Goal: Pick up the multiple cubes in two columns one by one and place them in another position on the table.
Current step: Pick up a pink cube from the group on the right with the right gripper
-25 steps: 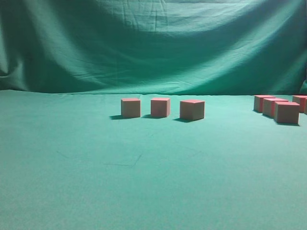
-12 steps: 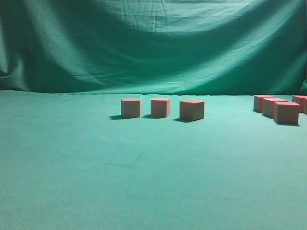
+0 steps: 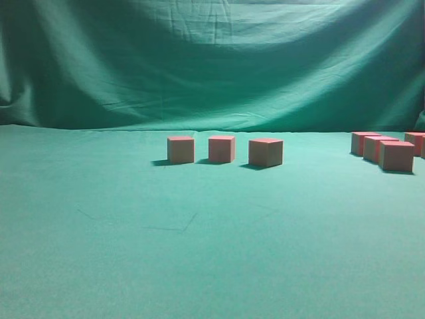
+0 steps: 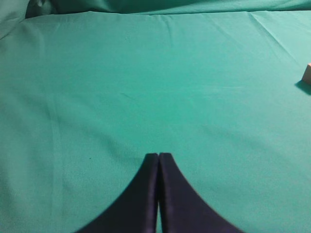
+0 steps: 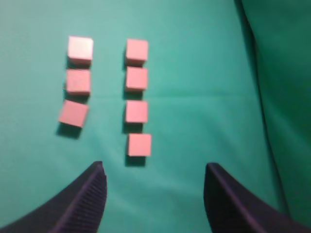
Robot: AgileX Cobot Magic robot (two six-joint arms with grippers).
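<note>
Cubes still waiting in their two columns (image 5: 109, 94) lay on the green cloth of the bench (image 3: 199, 252), seen from above by the right wrist camera: three in the left column, four in the right, the nearest one (image 5: 139, 144) just ahead of the right hand (image 5: 154, 194). That hand hung above them with its jaws spread wide and nothing between them. In the exterior view the same columns showed at the far right edge (image 3: 392, 149), while three more cubes (image 3: 224, 150) stood in a spaced row near the middle of the bench, well apart from the columns — by the look of it, the ones already moved.

Over the last second nothing in the exterior view had shifted; no cube moved and neither arm entered that view, and the right hand kept the same spread. The pause suggested a gap between placements, with the nearest cube of the right column the likely next pick.

The left hand (image 4: 158, 158) was closed, its fingers pressed together over bare cloth — holding nothing, with only the corner of one cube (image 4: 307, 74) at the frame's right edge.
</note>
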